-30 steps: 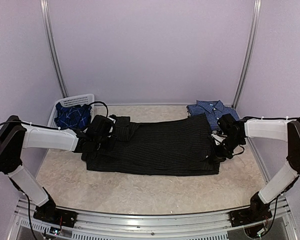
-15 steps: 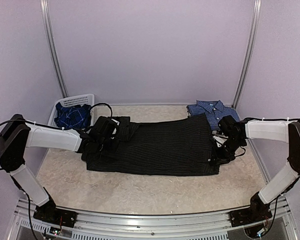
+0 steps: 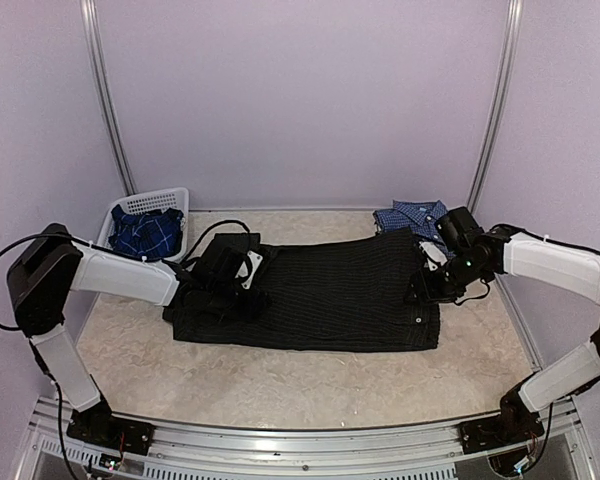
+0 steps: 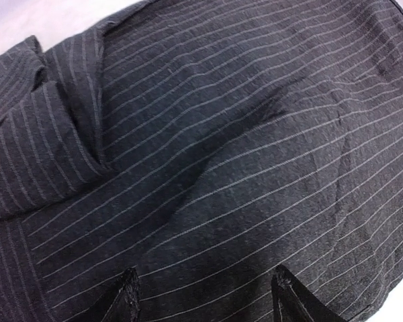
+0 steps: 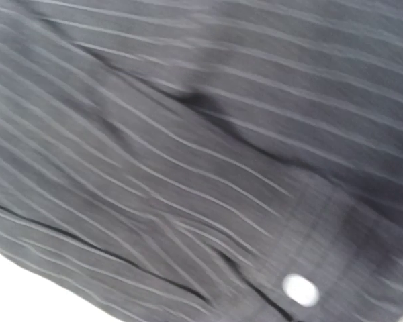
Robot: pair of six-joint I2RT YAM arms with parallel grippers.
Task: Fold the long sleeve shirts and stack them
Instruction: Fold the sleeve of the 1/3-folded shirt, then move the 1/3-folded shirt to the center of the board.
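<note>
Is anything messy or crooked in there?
A bit. The black pinstriped shirt lies flat mid-table, but its left end is bunched into lumpy folds. The dark blue plaid shirt sits crumpled in the white basket at the back left. The checked shirt at the back right looks neatly folded.

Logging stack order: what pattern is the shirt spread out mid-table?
The shirt is black with thin pale pinstripes; clearest in the left wrist view.

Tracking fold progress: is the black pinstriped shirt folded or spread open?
Folded, partly: the black pinstriped shirt lies as a long flat rectangle, no sleeves sticking out, cloth bunched at one end.
</note>
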